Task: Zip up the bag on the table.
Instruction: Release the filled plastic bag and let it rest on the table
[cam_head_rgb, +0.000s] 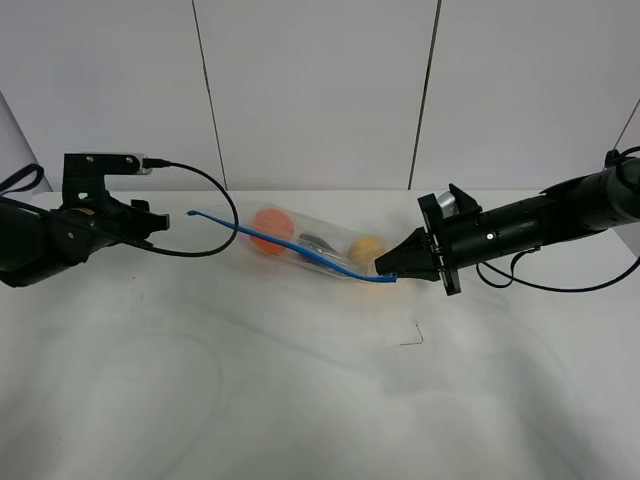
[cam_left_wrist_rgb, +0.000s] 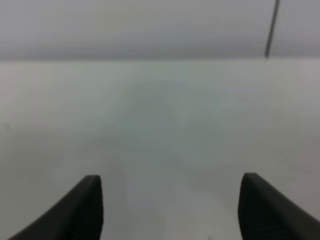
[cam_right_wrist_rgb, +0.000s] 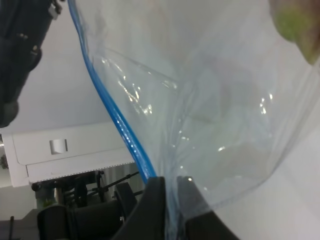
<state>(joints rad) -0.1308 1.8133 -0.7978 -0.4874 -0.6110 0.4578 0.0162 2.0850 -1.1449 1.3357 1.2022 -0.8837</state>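
Bag (cam_head_rgb: 310, 250) corner pinched by right end effector (cam_head_rgb: 382, 268), contents (cam_right_wrist_rgb: 295, 25) blurred, perhaps fruit; left end effector (cam_left_wrist_rgb: 170, 176) spread, fingers (cam_left_wrist_rgb: 85, 210) cropped.

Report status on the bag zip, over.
Left gripper open, clear of the bag. Right gripper shut on the end of its zipper strip. Black cable loops near strip's free end.

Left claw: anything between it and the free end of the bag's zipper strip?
Nothing solid: only bare table between the open left claw and the end of the zipper strip. The arm's own black cable loops near that end.
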